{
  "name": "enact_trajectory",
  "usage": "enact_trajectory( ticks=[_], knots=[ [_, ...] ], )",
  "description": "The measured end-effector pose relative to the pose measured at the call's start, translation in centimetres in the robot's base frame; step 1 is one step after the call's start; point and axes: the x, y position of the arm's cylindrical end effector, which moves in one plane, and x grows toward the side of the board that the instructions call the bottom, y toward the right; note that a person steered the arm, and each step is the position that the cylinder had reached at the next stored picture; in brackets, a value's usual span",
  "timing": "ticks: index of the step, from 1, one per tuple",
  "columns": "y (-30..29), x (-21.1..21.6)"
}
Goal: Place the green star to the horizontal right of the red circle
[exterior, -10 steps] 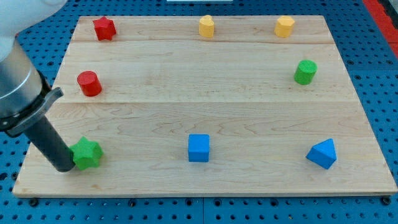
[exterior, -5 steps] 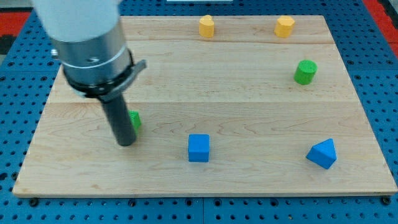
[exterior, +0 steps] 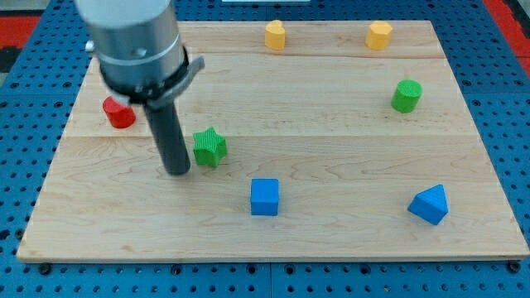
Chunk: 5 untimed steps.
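Note:
The green star (exterior: 209, 146) lies on the wooden board (exterior: 331, 165), left of centre. My tip (exterior: 177, 171) rests on the board just to the star's lower left, with a small gap between them. The red circle (exterior: 118, 113) sits near the board's left edge, up and to the left of the star, partly hidden behind my arm. The star is lower than the circle and to its right.
A blue cube (exterior: 265, 197) lies below and right of the star. A blue triangle (exterior: 430, 204) is at the lower right. A green cylinder (exterior: 406, 95) is at the right. Two yellow blocks (exterior: 275, 35) (exterior: 379, 35) sit along the top edge.
The green star has been pushed from the lower left corner up and to the right. My tip moved right with it, and the arm now covers the upper left of the board.

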Motion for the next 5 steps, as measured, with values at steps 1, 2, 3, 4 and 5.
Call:
enact_trajectory(
  ticks=[1,2,3,4,5],
  knots=[
    [2.1,-1.0],
    [4.5,-5.9],
    [5.6,-9.4],
    [6.8,-10.0],
    [2.1,-6.1]
  ],
)
